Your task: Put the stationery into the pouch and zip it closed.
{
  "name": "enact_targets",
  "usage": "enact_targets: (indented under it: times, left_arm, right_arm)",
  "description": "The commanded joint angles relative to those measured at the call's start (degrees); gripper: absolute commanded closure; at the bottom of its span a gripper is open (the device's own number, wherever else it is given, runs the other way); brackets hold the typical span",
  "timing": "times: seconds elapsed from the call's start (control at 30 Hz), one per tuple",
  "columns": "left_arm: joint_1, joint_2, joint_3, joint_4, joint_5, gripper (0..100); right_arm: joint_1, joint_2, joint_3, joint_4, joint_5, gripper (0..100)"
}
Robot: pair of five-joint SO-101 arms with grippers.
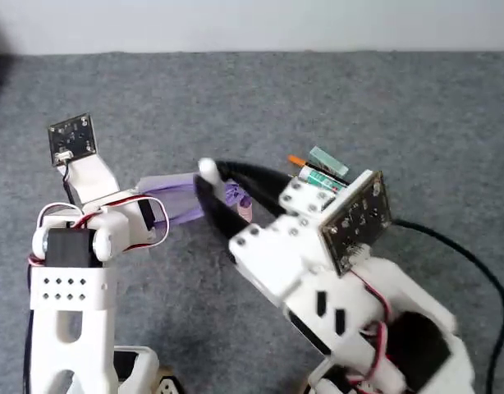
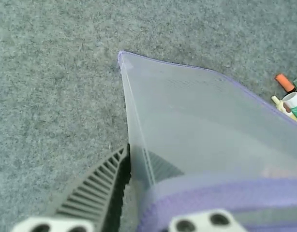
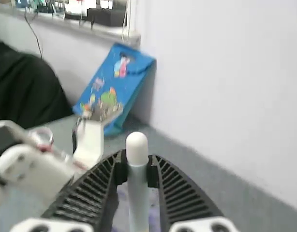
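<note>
Stationery [image 1: 326, 168] half behind the right arm [image 1: 318, 271] (likewise the pouch [image 1: 174, 182]); white pen [image 3: 137, 150], upper end between the jaws.

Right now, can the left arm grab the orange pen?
Probably not. The left gripper is shut on the pouch, so its jaws are busy, and the orange pen lies beyond the pouch. It would likely have to let go first.

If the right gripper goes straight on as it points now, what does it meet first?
Beyond the pen in the right gripper the way looks free; probably the wall far off, depth unclear.
</note>
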Motion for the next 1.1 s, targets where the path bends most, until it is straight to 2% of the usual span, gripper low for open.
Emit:
enact_targets:
  times: [0.0, 0.13, 0.2, 0.47, 0.6, 0.67, 0.77, 0.83, 0.97, 1.07]
  left_arm:
    - [0.3, 0.1, -0.1, 0.1, 0.9, 99]
    - [0.3, 0.0, -0.3, 0.1, 0.9, 99]
    - [0.3, 0.0, -0.4, 0.1, 0.9, 99]
    - [0.3, 0.0, -0.4, 0.2, 0.9, 99]
    - [0.3, 0.0, -0.4, 0.2, 0.9, 99]
    - [0.3, 0.0, -0.4, 0.2, 0.9, 99]
    - [0.3, 0.0, -0.3, 0.2, 0.9, 99]
    - [0.3, 0.0, -0.2, 0.3, 0.9, 99]
    - [0.2, 0.0, -0.1, 0.3, 0.9, 99]
    - [0.0, 0.0, -0.1, 0.3, 1.0, 99]
  right_arm:
    - [0.0, -1.0, 7.6, -19.5, 1.1, 99.1]
    - [-2.6, -1.0, 16.4, -33.5, 7.3, 99.1]
    - [-4.9, -1.0, 19.2, -37.2, 10.1, 99.1]
    - [-6.4, -1.0, 29.0, -40.1, 11.2, 99.1]
    - [-6.4, -1.1, 32.0, -37.8, 12.5, 97.4]
    - [-5.8, -1.0, 32.4, -34.6, 15.1, 92.5]
    - [-3.4, -1.2, 31.9, -31.6, 15.2, 82.7]
    - [-2.1, -1.5, 31.5, -30.8, 15.2, 79.7]
    - [1.1, -1.5, 24.9, -24.5, 12.3, 84.3]
    - [6.7, -0.9, 18.7, -16.8, 9.8, 88.5]
